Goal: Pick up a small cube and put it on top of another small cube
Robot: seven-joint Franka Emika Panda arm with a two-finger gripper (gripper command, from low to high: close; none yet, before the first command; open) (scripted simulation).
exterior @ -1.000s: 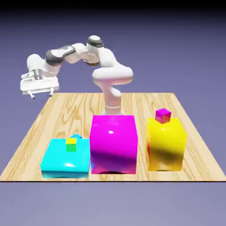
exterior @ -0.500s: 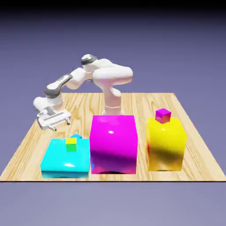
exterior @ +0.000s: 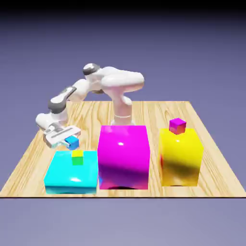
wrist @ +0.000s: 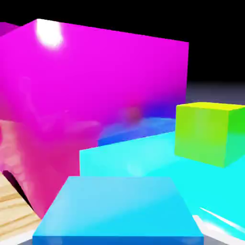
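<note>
The hand [exterior: 68, 141] is now closed on the blue cube [exterior: 72, 142], lifted into view, so stacking can follow.

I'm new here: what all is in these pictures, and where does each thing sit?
Small cube: one, blue, in the tool, behind the flat block
Small cube: one, yellow-green, on the flat block
Small cube: one, magenta, on the yellow block
Flat block: one, cyan, exterior view's left
Large block: one, magenta, middle
Large block: one, yellow, exterior view's right
Table: one, light wood, under the blocks
Arm: one, white and grey, from the table's far edge
Tool: one, white, closed on the blue cube
</note>
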